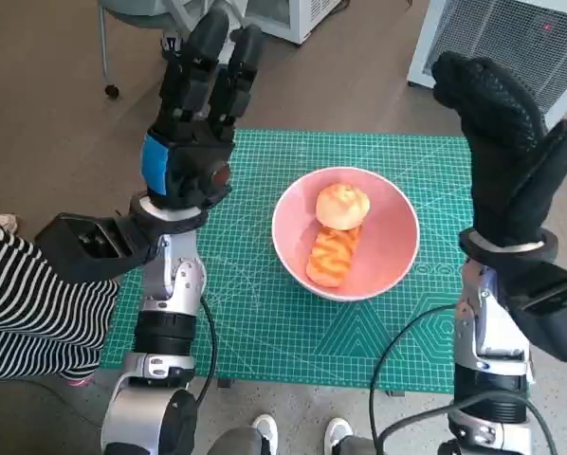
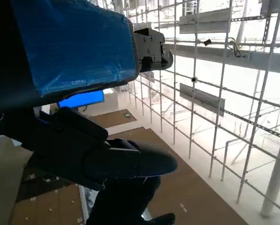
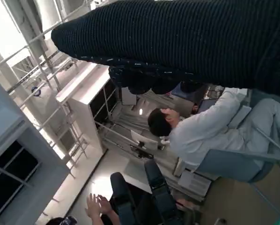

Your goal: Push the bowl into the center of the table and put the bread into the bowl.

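You see the pink bowl (image 1: 346, 233) at the centre of the frame on the green mat (image 1: 265, 322), with two pieces of bread (image 1: 337, 235) inside it. The left hand (image 1: 193, 133), upper left, and the right hand (image 1: 506, 156), upper right, are both raised, fingers extended and apart, holding nothing.

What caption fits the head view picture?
Two breads sit in the pink bowl mid-mat; both robot hands raised, holding nothing.
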